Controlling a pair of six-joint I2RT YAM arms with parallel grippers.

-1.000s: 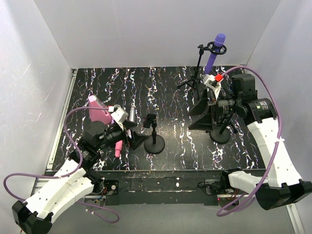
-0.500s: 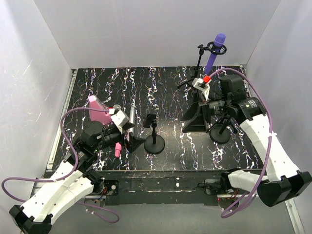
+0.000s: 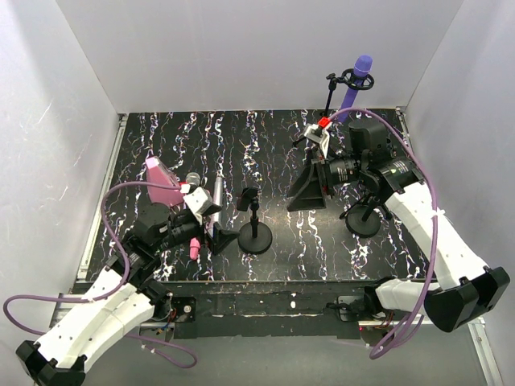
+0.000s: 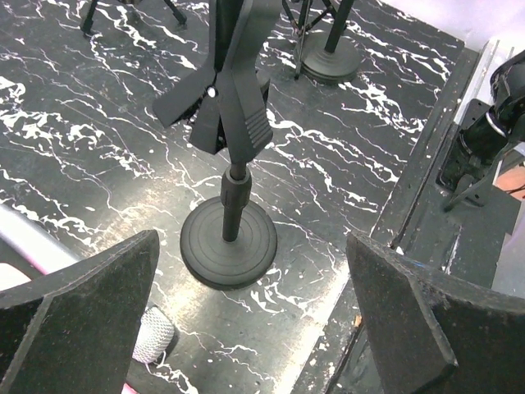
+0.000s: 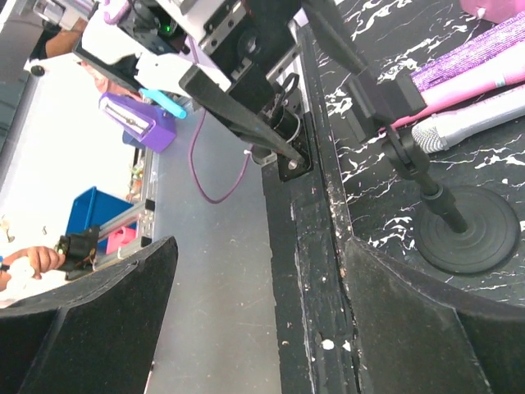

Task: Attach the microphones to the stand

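Left gripper (image 3: 216, 225): jaws fully spread, empty. Right gripper (image 3: 310, 189): jaws wide, empty, well apart at 2 o'clock. Desk stand (image 3: 256, 233) stands at the left gripper's 3 o'clock. Silver-grey microphone (image 3: 217, 191) lies flat at its 12 o'clock, long axis 12-to-6; the left arm is nearer.

Right end effector (image 3: 308, 187) farther left, away from purple microphone (image 3: 353, 84)

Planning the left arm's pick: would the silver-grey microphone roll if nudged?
Probably: the silver-grey microphone is a round stick lying flat on the smooth table, so a sideways nudge may roll it. It looks rigid, so it should not bend when lifted. Its smooth barrel might slip.
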